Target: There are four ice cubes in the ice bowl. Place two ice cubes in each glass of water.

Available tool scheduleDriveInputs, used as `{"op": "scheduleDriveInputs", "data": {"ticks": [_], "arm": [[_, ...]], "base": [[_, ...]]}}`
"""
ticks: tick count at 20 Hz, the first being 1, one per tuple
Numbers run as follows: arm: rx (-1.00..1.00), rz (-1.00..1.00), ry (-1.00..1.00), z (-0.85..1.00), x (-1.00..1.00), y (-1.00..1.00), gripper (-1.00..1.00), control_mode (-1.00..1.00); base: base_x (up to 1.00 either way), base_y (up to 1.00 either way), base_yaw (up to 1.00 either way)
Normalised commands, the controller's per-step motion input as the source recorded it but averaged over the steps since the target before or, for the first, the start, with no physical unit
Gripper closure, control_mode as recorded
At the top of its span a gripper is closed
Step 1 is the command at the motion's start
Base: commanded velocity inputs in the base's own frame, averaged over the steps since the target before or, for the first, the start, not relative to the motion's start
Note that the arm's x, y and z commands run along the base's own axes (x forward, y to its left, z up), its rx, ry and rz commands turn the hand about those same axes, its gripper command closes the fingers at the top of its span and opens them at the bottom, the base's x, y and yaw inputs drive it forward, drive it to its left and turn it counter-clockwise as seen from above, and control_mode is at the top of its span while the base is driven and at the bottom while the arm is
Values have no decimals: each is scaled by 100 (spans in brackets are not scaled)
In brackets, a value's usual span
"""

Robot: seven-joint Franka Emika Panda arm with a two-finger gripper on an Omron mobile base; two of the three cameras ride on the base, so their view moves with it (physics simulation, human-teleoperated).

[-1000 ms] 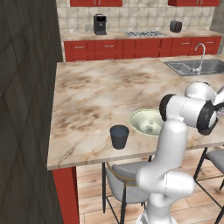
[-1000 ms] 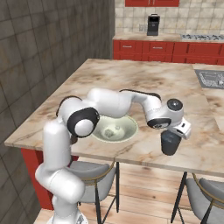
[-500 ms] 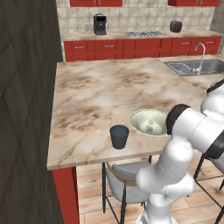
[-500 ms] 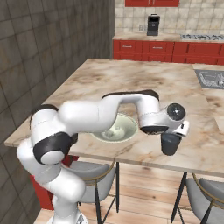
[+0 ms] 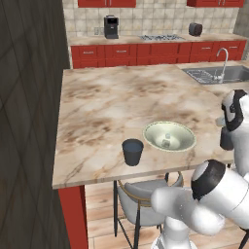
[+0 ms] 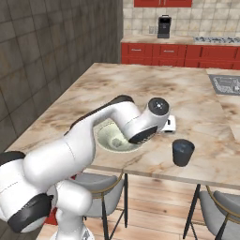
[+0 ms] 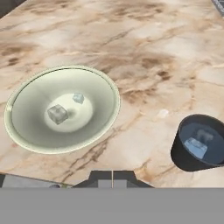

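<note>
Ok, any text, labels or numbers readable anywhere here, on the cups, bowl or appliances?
None: no readable text shows in any view.
The ice bowl and both glasses are plain.
The coffee machine and toaster are too small to show any markings.

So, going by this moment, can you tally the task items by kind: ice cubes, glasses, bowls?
Ice cubes: 4, with 2 in the ice bowl (larger cube, smaller cube) and 2 in the right-hand glass (cube, cube)
Glasses: 2, counting the other glass
Bowls: 1
Total: 7
</note>
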Motion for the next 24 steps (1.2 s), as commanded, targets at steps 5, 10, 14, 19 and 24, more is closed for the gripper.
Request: {"op": "scheduleDriveInputs", "data": {"ticks": [5, 10, 14, 19, 24], "arm": [[-5, -9, 10, 2, -14, 100, 100, -100], [-8, -3, 26, 30, 0, 100, 100, -100], [-4, 0, 14, 28, 0, 66, -100, -100], [0, -2, 3, -1, 11, 23, -100, -100], [0, 0, 0, -24, 23, 7, -100, -100]], "base": [[0, 0, 0], [0, 0, 0], [0, 0, 0], [0, 0, 0], [0, 0, 0]]}}
